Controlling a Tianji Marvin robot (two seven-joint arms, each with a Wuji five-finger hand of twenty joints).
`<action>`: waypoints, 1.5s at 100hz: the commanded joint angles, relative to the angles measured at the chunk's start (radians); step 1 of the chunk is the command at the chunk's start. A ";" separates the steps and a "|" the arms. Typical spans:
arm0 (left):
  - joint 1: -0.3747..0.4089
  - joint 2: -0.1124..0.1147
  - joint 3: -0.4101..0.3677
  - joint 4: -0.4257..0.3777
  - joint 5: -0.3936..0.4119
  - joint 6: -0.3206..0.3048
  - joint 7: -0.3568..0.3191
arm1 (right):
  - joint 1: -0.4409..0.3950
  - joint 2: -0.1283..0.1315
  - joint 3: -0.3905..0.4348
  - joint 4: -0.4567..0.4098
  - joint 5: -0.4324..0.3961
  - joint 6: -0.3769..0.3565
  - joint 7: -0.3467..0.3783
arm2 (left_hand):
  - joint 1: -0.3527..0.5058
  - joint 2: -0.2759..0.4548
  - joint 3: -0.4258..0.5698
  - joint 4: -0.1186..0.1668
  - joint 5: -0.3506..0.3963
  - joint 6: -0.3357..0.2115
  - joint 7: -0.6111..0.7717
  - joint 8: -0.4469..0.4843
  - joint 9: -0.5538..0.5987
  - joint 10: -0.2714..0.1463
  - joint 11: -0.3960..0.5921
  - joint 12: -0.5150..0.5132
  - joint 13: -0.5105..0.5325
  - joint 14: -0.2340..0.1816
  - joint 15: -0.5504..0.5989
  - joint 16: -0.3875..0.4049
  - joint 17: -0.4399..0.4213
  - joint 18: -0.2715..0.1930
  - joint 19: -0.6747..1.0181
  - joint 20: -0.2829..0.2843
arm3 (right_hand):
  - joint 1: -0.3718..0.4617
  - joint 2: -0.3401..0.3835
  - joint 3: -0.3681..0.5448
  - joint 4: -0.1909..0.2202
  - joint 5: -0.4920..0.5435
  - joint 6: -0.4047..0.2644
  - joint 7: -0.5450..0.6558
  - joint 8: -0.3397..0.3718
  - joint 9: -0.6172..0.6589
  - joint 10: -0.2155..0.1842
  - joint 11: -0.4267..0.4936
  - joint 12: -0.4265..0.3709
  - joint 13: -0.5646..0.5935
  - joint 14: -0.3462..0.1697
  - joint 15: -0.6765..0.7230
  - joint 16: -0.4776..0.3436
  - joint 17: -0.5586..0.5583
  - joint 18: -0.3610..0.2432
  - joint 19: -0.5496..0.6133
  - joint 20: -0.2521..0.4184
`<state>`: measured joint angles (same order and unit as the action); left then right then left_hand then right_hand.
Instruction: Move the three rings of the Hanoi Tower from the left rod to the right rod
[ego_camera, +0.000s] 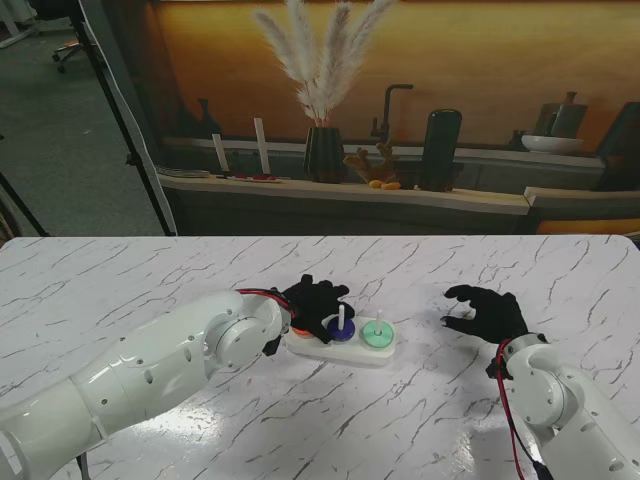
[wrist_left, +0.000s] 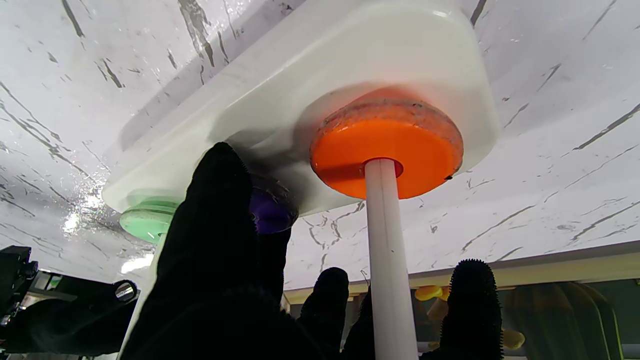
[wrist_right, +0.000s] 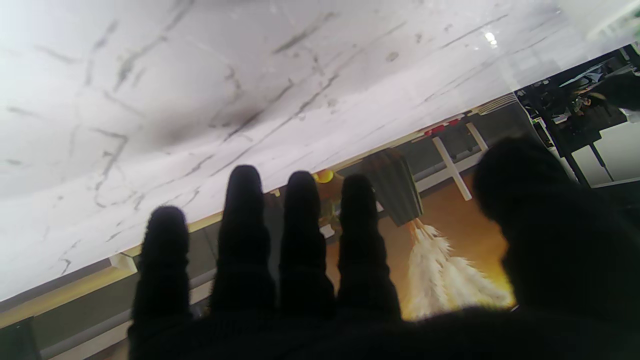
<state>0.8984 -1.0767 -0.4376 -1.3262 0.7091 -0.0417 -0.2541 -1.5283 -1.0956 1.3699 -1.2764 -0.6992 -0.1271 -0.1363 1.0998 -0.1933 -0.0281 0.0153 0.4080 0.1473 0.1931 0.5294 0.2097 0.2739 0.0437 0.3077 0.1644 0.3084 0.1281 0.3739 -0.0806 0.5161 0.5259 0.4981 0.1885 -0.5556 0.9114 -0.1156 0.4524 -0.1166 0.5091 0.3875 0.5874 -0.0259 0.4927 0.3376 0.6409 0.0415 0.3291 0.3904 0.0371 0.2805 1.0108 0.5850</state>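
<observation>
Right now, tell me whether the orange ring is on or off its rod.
On. In the left wrist view the orange ring sits flat on the white base, with the rod through its centre hole.

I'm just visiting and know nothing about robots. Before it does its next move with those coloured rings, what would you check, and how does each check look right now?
1. Flat orange ring alone on the left white rod: ok.
2. Purple ring on the middle rod, mint green ring on the right rod: ok.
3. Black-gloved left hand over the orange ring, fingers around the rod: not ok, they reach past it to the purple ring.
4. Left hand gripping the ring: not ok, fingers apart.
5. Black-gloved right hand off the white base: ok, open to its right.
6. Base flat on the marble table: ok.
</observation>
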 joint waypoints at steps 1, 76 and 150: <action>0.018 -0.009 0.012 0.005 -0.005 -0.021 -0.022 | -0.008 -0.006 -0.003 -0.002 0.001 0.000 0.000 | 0.077 0.074 0.014 -0.030 0.062 -0.119 0.067 0.042 0.019 -0.013 0.002 0.020 0.018 -0.012 -0.008 0.014 -0.009 0.005 0.032 0.005 | 0.004 -0.010 0.015 0.034 0.023 0.007 0.012 0.013 0.018 0.000 0.012 0.004 0.010 -0.023 0.019 0.008 -0.014 0.100 0.018 0.004; 0.004 -0.006 0.022 0.007 -0.029 -0.049 -0.046 | -0.005 -0.006 -0.006 0.002 0.001 -0.001 -0.001 | -0.114 -0.250 0.269 0.008 -0.136 0.074 -0.101 -0.071 -0.043 0.013 -0.013 0.010 -0.001 0.004 -0.019 0.003 -0.014 0.026 0.013 0.003 | 0.005 -0.010 0.016 0.034 0.024 0.008 0.012 0.013 0.018 -0.001 0.012 0.004 0.009 -0.023 0.019 0.008 -0.013 0.099 0.019 0.005; -0.018 -0.029 0.078 0.046 -0.033 -0.025 -0.005 | -0.011 -0.006 0.003 -0.002 0.000 0.002 0.000 | -0.049 -0.112 0.142 0.002 -0.020 0.033 -0.018 0.001 0.002 0.006 0.004 0.027 0.026 0.000 -0.001 0.017 0.000 0.022 0.034 0.022 | 0.005 -0.009 0.017 0.034 0.023 0.008 0.012 0.013 0.019 -0.002 0.013 0.004 0.010 -0.024 0.020 0.008 -0.013 0.098 0.019 0.005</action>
<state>0.8444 -1.0879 -0.3719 -1.2952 0.6703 -0.0511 -0.2565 -1.5308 -1.0956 1.3741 -1.2760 -0.6988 -0.1262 -0.1366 0.9851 -0.3644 0.1202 0.0253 0.3556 0.2180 0.1515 0.5077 0.1948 0.2885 0.0405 0.3158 0.1649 0.3079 0.1174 0.3779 -0.0798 0.5161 0.5261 0.4990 0.1885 -0.5557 0.9114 -0.1156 0.4524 -0.1166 0.5091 0.3875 0.5874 -0.0259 0.4927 0.3376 0.6409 0.0415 0.3292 0.3905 0.0371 0.2805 1.0109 0.5850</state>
